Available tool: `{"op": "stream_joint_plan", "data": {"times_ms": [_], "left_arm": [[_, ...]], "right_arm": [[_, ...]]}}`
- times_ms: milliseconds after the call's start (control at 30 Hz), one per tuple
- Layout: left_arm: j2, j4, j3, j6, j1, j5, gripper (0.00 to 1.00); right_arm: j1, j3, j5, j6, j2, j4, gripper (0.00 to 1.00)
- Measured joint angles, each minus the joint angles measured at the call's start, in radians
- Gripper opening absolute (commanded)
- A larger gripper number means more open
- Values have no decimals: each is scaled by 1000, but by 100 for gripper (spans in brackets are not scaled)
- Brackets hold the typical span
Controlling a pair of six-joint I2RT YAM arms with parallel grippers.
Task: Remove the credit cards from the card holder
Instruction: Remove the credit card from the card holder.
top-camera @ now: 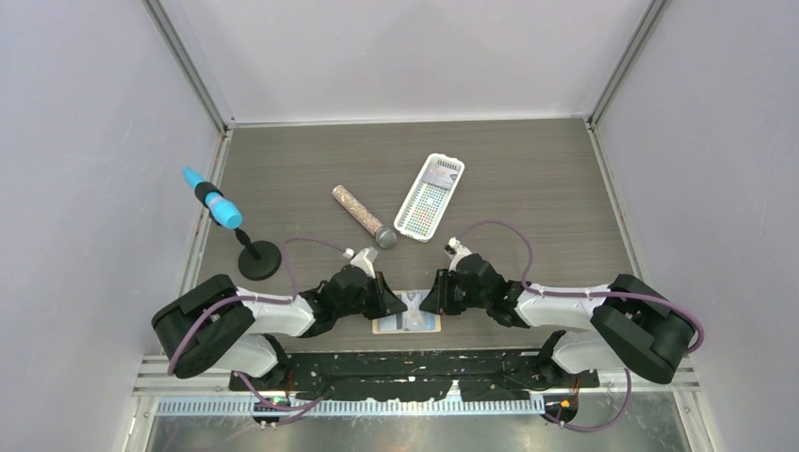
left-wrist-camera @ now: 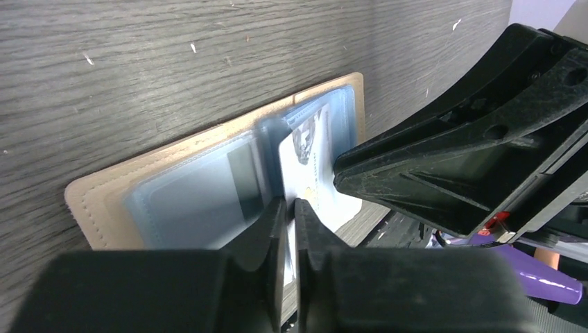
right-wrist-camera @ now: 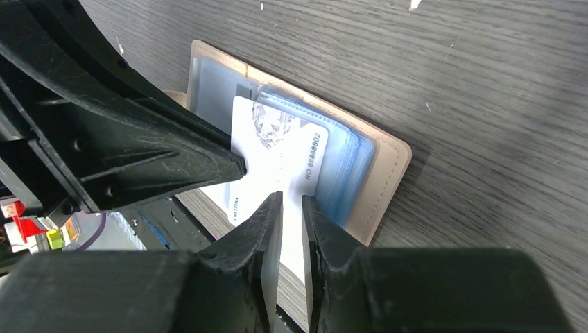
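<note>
The tan card holder [top-camera: 382, 325] lies open on the dark table near the front edge, between both grippers. Its bluish-grey pockets show in the left wrist view [left-wrist-camera: 201, 201] and the right wrist view [right-wrist-camera: 385, 180]. A white credit card [right-wrist-camera: 277, 156] printed with a number sticks partway out of a middle pocket toward the table edge. It also shows in the left wrist view [left-wrist-camera: 315, 173]. My left gripper [left-wrist-camera: 290, 205] has its jaws almost together, tips down at the card's edge. My right gripper [right-wrist-camera: 291, 200] has a narrow gap and is over the card's other side. The left one has the card's edge between its fingers.
A glittery tube [top-camera: 363, 216] and a white slotted basket [top-camera: 431, 196] lie behind the holder. A blue pen-like object [top-camera: 212, 202] stands tilted on a black round base [top-camera: 259, 260] at the left. The table's front edge and the arm mount run just below the holder.
</note>
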Motion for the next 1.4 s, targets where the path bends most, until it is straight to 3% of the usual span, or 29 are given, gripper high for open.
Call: {"op": "stream_joint_plan", "data": {"times_ms": [300,767,1167,1400], "left_arm": [[-52,-15,-8,-10,6,-4,0],[-255,-227,-13,18,31,-55,0],[-541,-602,84,205,39,-113,0],[-656,-700,154,323,39,-1,0]], "right_arm": [[4,-3,5,0,0,1,24],[4,2,29,-32,-40,-62,26],[2,216,15,-333,-296,-382,36],[1,295,-83,-502,-378,-456,42]]}}
